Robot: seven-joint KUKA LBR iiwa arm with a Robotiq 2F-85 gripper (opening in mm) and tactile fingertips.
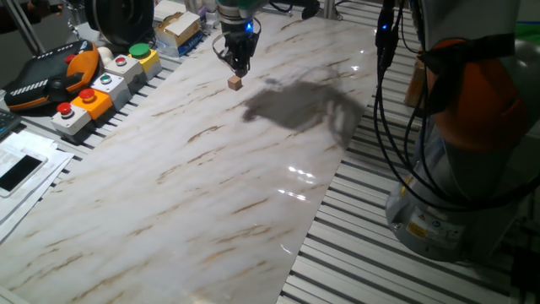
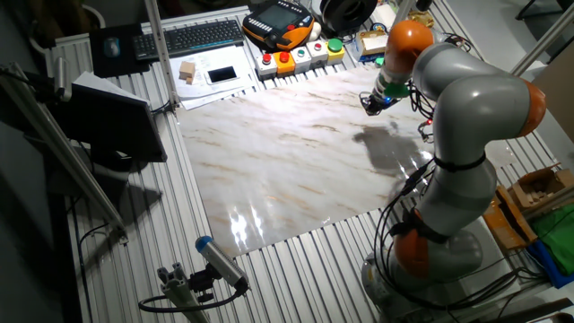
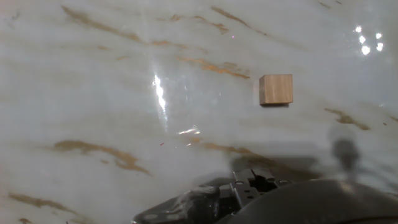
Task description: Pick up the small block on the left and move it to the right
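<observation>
The small block [image 1: 235, 83] is a tiny light-brown wooden cube lying on the marble tabletop [image 1: 194, 169] at the far side. In the hand view the small block [image 3: 275, 89] rests flat on the marble, right of centre, with nothing touching it. My gripper [image 1: 237, 69] hangs just above and slightly behind the block, apart from it. In the other fixed view the gripper [image 2: 374, 102] hovers near the table's far right part, and the block is too small to make out there. The finger spread is not visible; only dark hand parts [image 3: 249, 193] fill the hand view's lower edge.
A row of coloured push-button boxes [image 1: 105, 84] lines the table's left edge, beside an orange teach pendant [image 1: 51, 76]. Cardboard boxes [image 1: 177, 25] stand at the back. Papers and a phone [image 1: 21, 169] lie at the left. The arm's base [image 1: 464, 169] and cables stand at the right.
</observation>
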